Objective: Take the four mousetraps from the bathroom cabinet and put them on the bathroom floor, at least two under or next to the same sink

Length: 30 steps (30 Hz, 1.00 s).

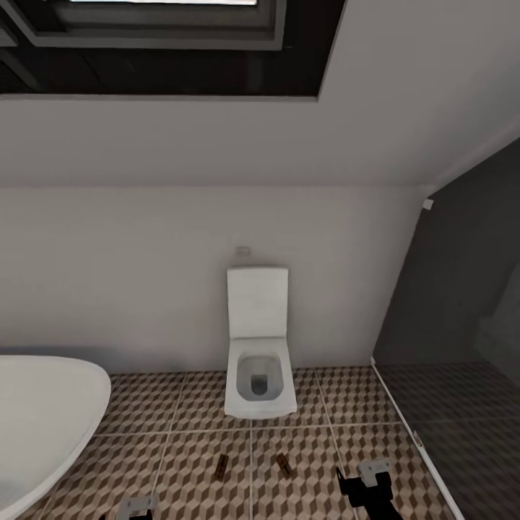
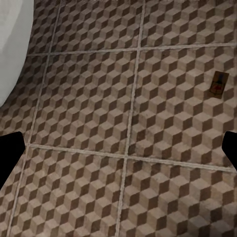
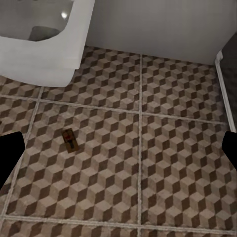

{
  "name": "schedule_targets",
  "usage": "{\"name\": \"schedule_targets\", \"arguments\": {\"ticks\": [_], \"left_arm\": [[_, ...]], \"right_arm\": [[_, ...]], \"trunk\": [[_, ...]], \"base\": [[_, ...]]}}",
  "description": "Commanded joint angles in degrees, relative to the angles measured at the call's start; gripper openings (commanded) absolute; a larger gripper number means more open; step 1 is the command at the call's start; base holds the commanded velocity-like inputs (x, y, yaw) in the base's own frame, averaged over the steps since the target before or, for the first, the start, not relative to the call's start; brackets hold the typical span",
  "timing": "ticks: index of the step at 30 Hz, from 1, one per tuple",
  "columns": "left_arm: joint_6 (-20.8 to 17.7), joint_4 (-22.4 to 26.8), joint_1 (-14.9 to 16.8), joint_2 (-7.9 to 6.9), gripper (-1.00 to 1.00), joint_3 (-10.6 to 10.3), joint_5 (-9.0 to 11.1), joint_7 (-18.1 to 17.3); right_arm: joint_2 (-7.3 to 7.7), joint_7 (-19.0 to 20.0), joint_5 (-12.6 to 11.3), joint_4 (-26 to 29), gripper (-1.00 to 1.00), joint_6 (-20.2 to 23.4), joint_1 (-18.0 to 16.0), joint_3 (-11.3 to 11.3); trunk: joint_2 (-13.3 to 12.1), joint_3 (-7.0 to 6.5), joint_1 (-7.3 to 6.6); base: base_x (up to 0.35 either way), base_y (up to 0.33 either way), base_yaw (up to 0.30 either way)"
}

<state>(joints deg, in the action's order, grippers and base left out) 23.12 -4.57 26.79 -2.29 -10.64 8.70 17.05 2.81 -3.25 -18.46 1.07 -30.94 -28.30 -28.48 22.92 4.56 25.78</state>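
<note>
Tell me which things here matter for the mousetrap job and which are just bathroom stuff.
Part of the job:
- left mousetrap
- right mousetrap
- cube-pattern tiled floor, which both traps lie on

Just there:
- toilet
- white tub
- dark glass partition

floor [image 1: 180, 462] open | toilet [image 1: 258, 375] ahead | tub [image 1: 43, 419] left

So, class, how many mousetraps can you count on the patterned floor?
2. One mousetrap lies on the bathroom floor in front of the toilet, slightly left; the other mousetrap lies beside it, slightly right. More may lie out of view.
</note>
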Motion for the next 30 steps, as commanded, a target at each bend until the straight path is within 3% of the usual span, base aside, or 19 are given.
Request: {"name": "schedule_targets", "arguments": {"ticks": [1, 16, 18, 24, 30], "left_arm": [[0.0, 0.0, 0.0, 0.0, 1.0, 0.0, 0.0, 0.0], [-0.1, 0.1, -0.1, 0.32, 1.0, 0.0, 0.0, -0.5], [-0.1, 0.1, -0.1, 0.5, 1.0, 0.0, 0.0, -0.6], [-0.2, 0.0, 0.0, 1.14, 1.0, 0.0, 0.0, -0.7], [-0.2, 0.0, -0.1, 1.22, 1.0, 0.0, 0.0, -0.7]], "right_arm": [[0.0, 0.0, 0.0, 0.0, 1.0, 0.0, 0.0, 0.0], [-0.28, -0.4, 0.0, 0.1, 1.0, 0.4, 0.0, 0.0], [-0.45, -0.5, 0.0, 0.1, 1.0, 1.5, 0.0, 0.0], [-0.68, -0.4, -0.2, 0.3, 1.0, 10.1, 0.0, 0.2], [-0.63, -0.2, -0.3, 0.3, 1.0, 11.4, 0.0, 0.2]], "trunk": [[0.0, -0.09, 0.0], [0.0, -0.92, 0.0], [0.0, -0.93, 0.0], [0.0, -0.93, 0.0], [0.0, -0.93, 0.0]], "base": [[0.0, 0.0, 0.0], [0.0, 0.0, 0.0], [0.0, 0.0, 0.0], [0.0, 0.0, 0.0], [0.0, 0.0, 0.0]]}}
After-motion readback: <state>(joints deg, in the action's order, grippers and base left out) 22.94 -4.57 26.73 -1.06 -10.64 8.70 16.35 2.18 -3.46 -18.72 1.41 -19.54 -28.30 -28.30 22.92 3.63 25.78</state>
